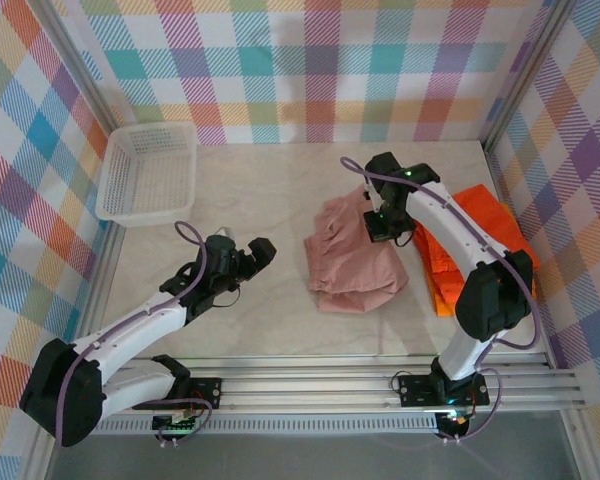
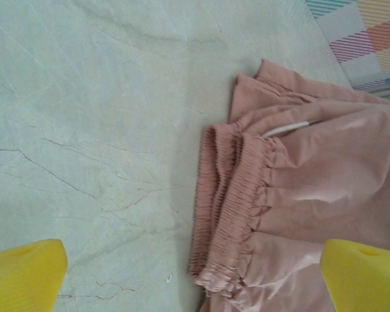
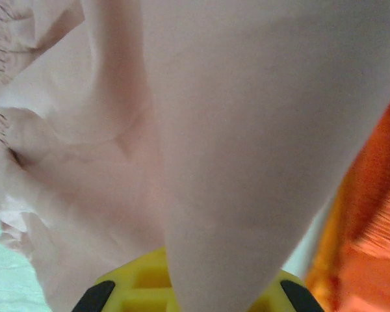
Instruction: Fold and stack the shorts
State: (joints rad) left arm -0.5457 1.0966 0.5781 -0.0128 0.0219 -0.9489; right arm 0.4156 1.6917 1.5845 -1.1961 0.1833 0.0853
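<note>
Shorts in two colours lie on the right half of the table (image 1: 270,180). The pink shorts (image 1: 355,262) sit as a loosely folded heap near the middle. Their long axis runs from the near edge toward the back wall, with the far end drawn up to a narrow point. The gathered waistband seems to lie along the heap's left edge, facing the left arm, though the top view is too coarse to be sure. In the left wrist view the ruffled elastic band runs up and down, with a white drawstring showing just past it.

The right gripper (image 1: 385,222) is closed on the far right part of the pink shorts. In its own wrist view a fold of pink cloth rises from between the yellow fingers (image 3: 136,286).

The orange shorts (image 1: 480,225) lie folded just right of the pink ones, partly under the right arm and close to the right wall.

The left gripper (image 1: 242,255) hangs over bare table just left of the pink heap, jaws spread wide and holding nothing.

A white basket (image 1: 145,217) stands at the back left, well apart from the cloth.
</note>
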